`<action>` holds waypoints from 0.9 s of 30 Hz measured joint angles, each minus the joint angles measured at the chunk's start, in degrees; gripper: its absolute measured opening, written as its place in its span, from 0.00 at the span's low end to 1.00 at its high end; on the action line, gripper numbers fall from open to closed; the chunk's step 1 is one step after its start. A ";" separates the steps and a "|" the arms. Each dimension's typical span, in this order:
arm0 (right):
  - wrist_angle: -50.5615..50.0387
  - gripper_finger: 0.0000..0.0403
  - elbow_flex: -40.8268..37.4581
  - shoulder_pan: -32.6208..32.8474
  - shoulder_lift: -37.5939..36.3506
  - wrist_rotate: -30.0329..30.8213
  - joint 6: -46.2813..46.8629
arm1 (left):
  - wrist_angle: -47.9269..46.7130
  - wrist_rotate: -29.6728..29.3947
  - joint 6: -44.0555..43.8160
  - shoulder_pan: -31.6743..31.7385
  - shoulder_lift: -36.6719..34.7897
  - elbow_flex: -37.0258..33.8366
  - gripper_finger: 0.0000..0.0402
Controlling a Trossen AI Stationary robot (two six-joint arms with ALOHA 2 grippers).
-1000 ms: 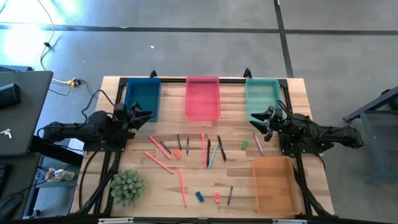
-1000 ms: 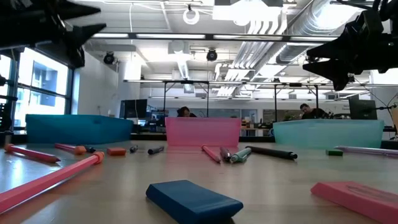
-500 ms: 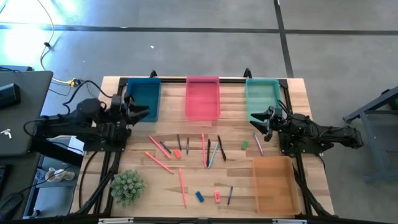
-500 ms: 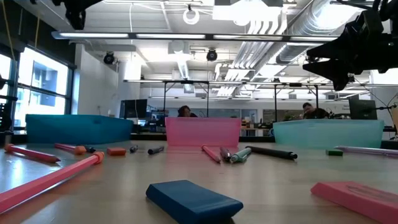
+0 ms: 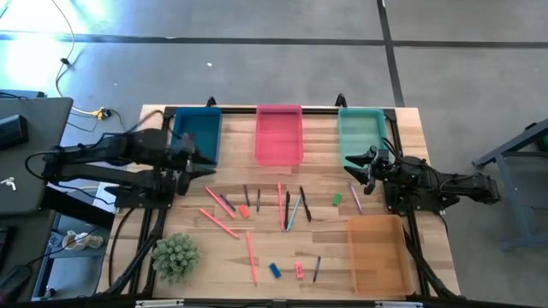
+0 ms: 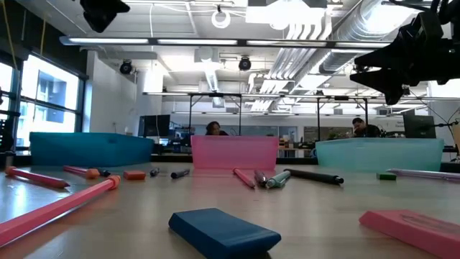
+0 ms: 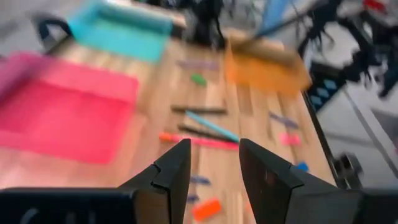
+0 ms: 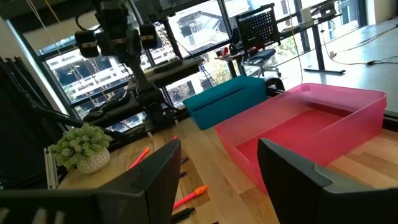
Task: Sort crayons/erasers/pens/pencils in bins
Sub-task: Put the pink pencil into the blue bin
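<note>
The left tool [image 7: 210, 163], fingers spread and empty, hung above the counter [image 5: 402, 162] at the high view's centre-left. The right tool [image 5: 358, 162], also spread, waited at centre-right. A blind descent risked scattering the crowded pens [image 5: 295, 205].

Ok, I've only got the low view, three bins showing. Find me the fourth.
Observer: The translucent orange plastic tray sits by the right edge of the table, at the end opposite the other three.
Operator: Report anything else I'm missing.
Observer: A small green potted plant stands at that same end, on the left.
Operator: Now the left jaws.
Observer: Open, empty, above the table beside the dark blue plastic tray.
</note>
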 joint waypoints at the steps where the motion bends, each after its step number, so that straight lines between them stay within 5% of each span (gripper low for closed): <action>1: 0.00 0.51 0.00 0.00 0.00 0.00 0.04 | -0.53 0.98 0.09 0.00 1.26 0.10 0.31; 14: 0.00 0.51 0.00 -0.01 0.00 -0.01 0.05 | -4.27 4.17 4.17 -2.27 13.97 0.23 0.31; 27: 0.00 0.51 0.00 -0.01 0.00 -0.02 0.09 | -21.27 0.06 5.96 -8.08 27.69 13.01 0.31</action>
